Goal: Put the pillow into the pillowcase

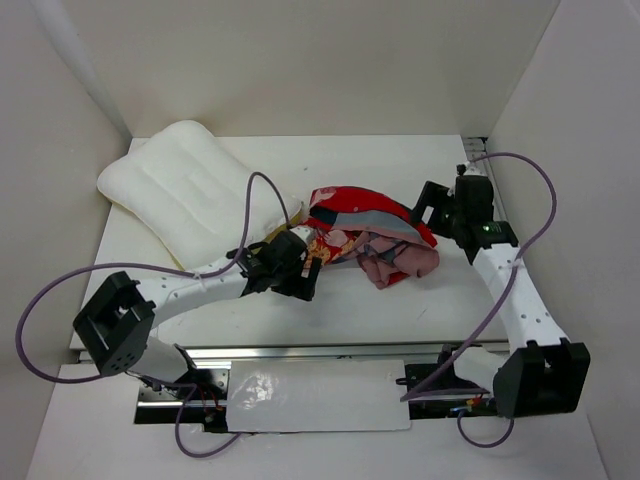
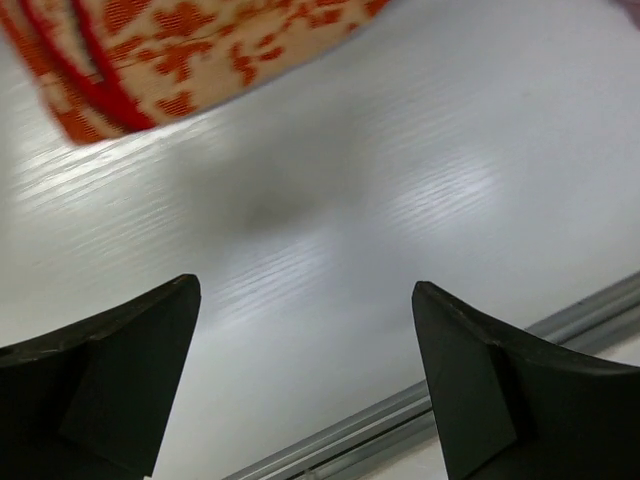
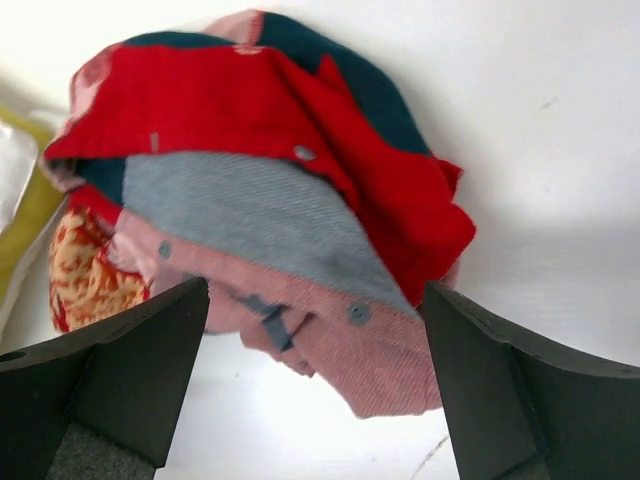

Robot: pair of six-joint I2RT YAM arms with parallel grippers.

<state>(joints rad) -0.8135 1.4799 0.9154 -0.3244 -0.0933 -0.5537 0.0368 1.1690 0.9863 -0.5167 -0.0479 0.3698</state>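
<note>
pillow (image 1: pixel 185 190) back-left on table (image 1: pixel 350 310), bunched pillowcase (image 1: pixel 365 235) mid-table, just right of pillow's near corner

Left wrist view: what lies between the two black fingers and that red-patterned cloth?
Only bare white table. In the left wrist view, the open left gripper faces the pillowcase, with nothing lying between them.

We saw the pillow (image 1: pixel 185 190) plain white, with a pale yellow strip at its 5 o'clock edge. The pillowcase (image 3: pixel 260 130) showed bright red, dark teal-blue patches, a grey twill panel and a faded pink-red face. At its 8 o'clock corner lay cream cloth printed with orange-red figures. The bench (image 1: pixel 340 310) was white. The left pincer (image 2: pixel 305 288) and right pincer (image 3: pixel 315 288) were matte black, and the cables (image 1: pixel 40 300) mauve.
</note>
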